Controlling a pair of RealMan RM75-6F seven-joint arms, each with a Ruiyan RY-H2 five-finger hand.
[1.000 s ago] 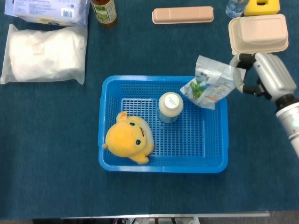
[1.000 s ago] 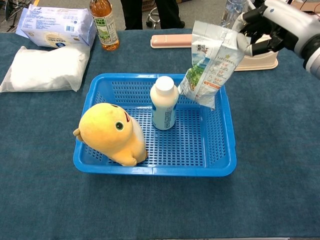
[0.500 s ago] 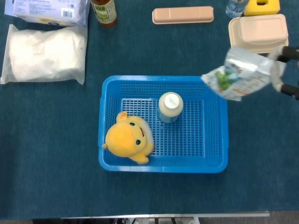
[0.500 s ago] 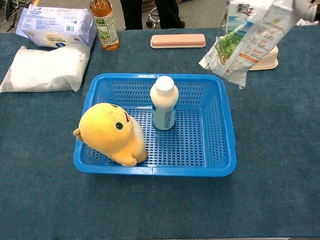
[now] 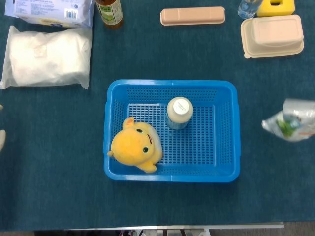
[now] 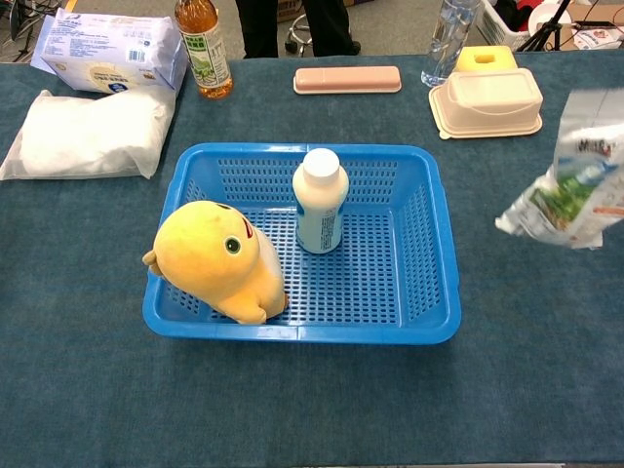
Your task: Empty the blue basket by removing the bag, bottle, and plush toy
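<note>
The bag [image 6: 575, 180] hung blurred at the right edge of both views, clear of the blue basket [image 6: 439, 283] and above the bench [image 6: 526, 322]. The right hand did not show, so the state of its fingers could not be told. The bottle [image 6: 320, 200] stood upright inside the basket beside the plush toy [image 6: 216, 258].

Far left sits a white pillowy pack [image 5: 47, 56], a printed blue-white packet [image 6: 109, 49] behind it; tea bottle [image 6: 203, 49], pink case [image 5: 192, 15], beige lidded box [image 6: 487, 102] line the back.
</note>
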